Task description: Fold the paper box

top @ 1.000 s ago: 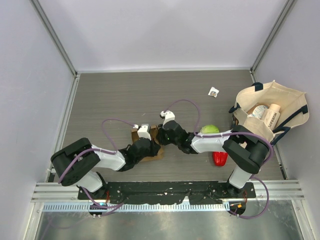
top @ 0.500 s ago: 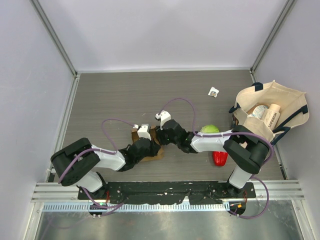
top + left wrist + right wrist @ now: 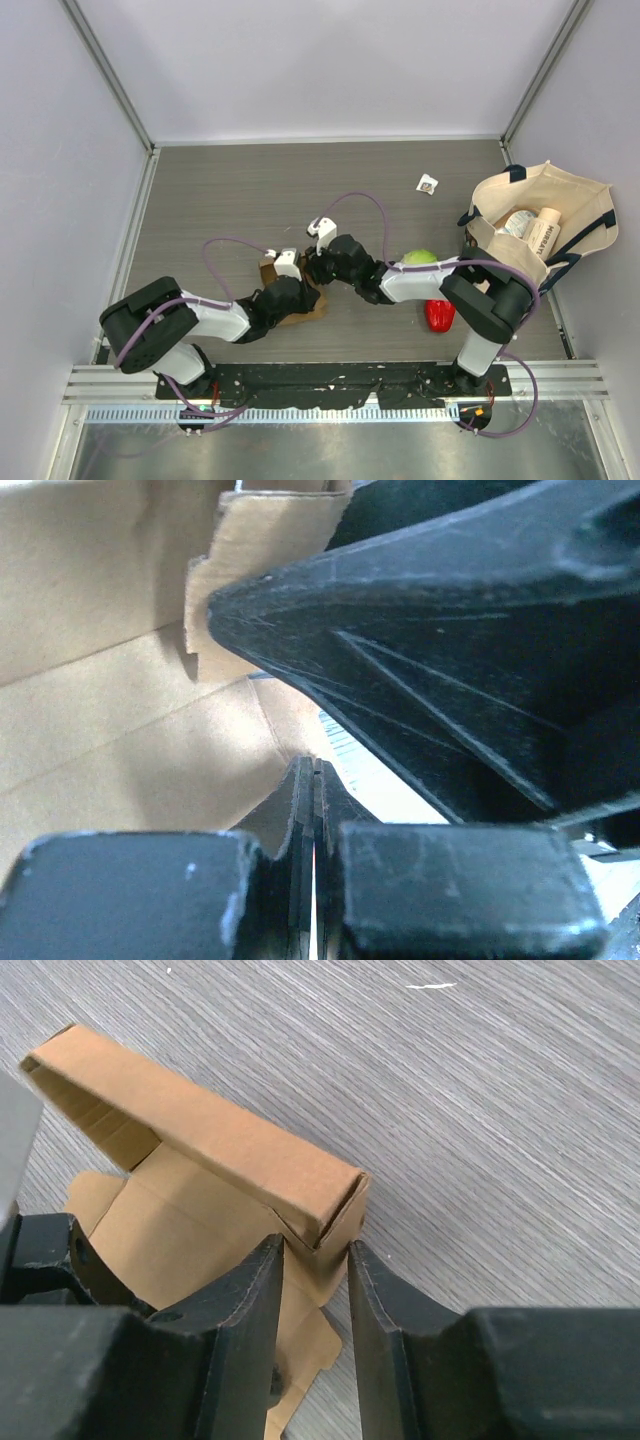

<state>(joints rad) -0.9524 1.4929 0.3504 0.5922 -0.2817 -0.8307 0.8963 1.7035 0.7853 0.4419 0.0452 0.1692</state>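
One paper box [image 3: 312, 306] lies on the table [image 3: 220, 200], at 7 o'clock from its middle, seen from the top. Left wrist view: the left gripper [image 3: 312, 780] is shut and empty, its tips at the box cardboard. Right wrist view: the right gripper [image 3: 315, 1260] stands half open around a box corner.

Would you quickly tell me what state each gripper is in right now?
Left gripper: shut, empty, its tips at the paper box.
Right gripper: open, straddling the box's folded corner, not clamping.
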